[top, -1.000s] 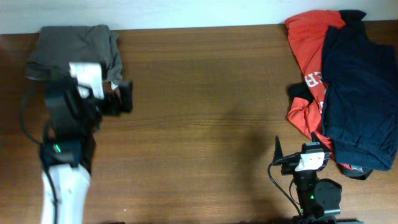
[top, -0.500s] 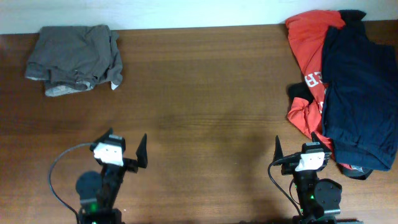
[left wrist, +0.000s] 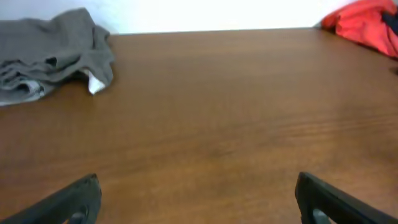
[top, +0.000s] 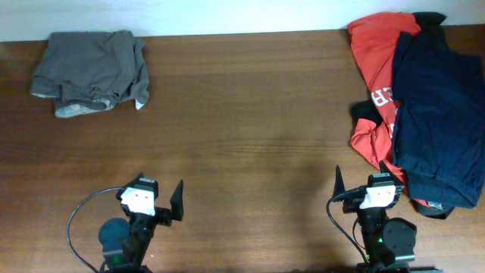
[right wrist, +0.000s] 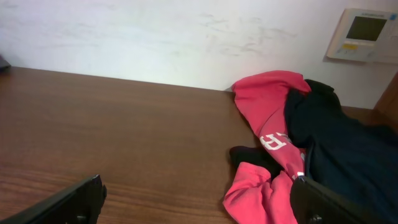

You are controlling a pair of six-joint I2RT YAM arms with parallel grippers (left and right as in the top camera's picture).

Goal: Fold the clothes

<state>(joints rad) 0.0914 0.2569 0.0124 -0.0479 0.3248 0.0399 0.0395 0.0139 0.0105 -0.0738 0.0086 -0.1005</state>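
Left gripper (left wrist: 198,186): jaws are seen spread wide, nothing held between them; only bare wood is framed by the two dark fingers (left wrist: 69,200). It is placed low over the table (top: 250,114), near the front edge, left of centre.

Right gripper (right wrist: 196,183): jaws likewise stand fully apart and nothing is gripped. It is placed near the front edge, toward the right corner.

Just beside the right gripper, on its right, a red T-shirt (top: 375,53) is noted, crumpled, with white lettering partly shown. It is overlapped by a dark navy garment (top: 439,114), and the pair is spread along the right edge from the far right corner down toward the front.

The shorts (top: 91,68), grey-khaki, are found at the far left corner, gathered into a compact, wrinkled pile. A pale patch of lining is exposed along the pile's near side, and a small white bit at its right corner. The shorts are touched by neither gripper and lie well apart from both.

Behind the far edge a pale wall (right wrist: 155,37) is seen, with a small control panel (right wrist: 362,34) mounted on it.
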